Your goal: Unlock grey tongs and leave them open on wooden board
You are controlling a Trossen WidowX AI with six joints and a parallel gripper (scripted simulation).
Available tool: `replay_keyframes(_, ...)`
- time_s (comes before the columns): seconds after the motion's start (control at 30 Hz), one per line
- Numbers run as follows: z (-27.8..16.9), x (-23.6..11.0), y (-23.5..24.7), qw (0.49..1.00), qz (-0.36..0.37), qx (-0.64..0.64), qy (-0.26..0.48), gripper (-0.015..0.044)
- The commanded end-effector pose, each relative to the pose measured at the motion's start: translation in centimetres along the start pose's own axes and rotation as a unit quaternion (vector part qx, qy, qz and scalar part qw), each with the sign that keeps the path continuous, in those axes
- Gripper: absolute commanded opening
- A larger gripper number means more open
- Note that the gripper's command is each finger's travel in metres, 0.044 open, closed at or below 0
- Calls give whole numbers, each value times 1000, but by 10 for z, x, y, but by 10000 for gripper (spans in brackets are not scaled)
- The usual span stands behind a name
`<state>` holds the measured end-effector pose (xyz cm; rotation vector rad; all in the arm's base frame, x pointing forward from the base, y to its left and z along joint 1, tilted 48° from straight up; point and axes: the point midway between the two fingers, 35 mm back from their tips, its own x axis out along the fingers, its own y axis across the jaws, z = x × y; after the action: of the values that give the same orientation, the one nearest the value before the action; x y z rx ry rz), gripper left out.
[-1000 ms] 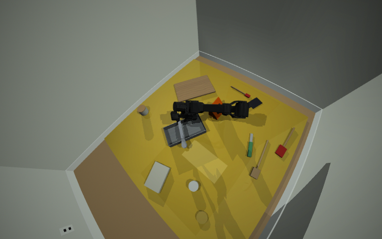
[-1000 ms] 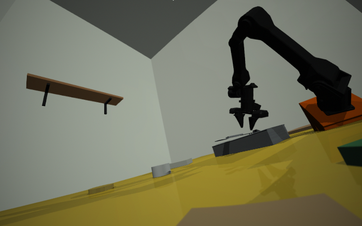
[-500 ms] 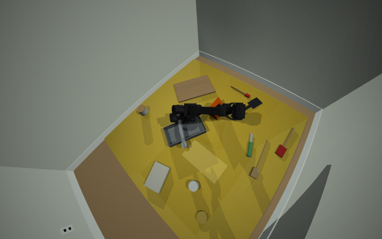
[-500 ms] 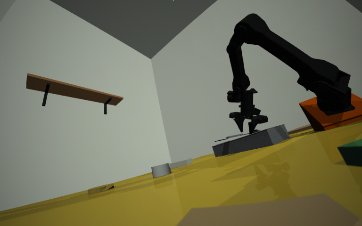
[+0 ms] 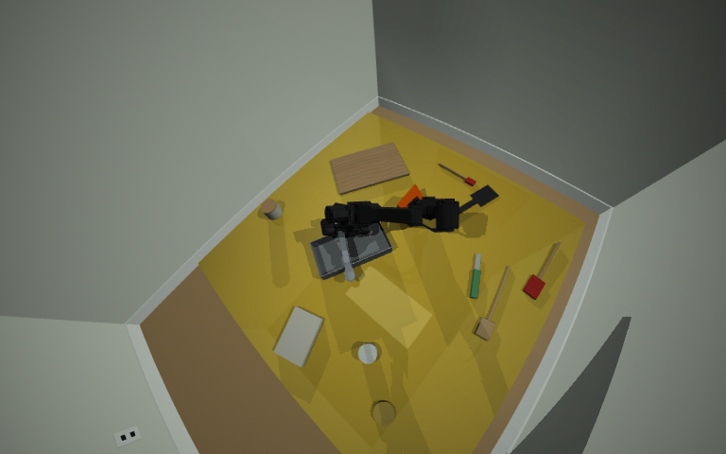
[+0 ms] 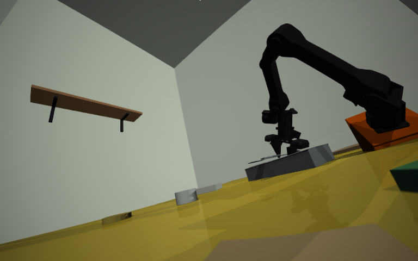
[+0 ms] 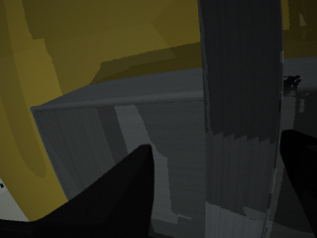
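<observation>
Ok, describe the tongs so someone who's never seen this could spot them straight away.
Find the dark grey roasting tin just in front of the black arm. The grey tongs lie across it, one end overhanging its rim. They are the only long pale metal strip there, directly beneath the open gripper.
</observation>
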<state>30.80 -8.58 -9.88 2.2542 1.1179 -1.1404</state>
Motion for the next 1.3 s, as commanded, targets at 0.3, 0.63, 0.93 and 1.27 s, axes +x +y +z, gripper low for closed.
replay_keyframes(0.3,-1,21,-4,1000,-2,4,3,260)
replay_keyframes(0.63,-1,19,-2,1000,-1,0,1,70)
replay_keyframes(0.93,-1,19,-2,1000,-1,0,1,-10)
replay_keyframes(1.27,0,-11,18,1000,-1,1,0,-150)
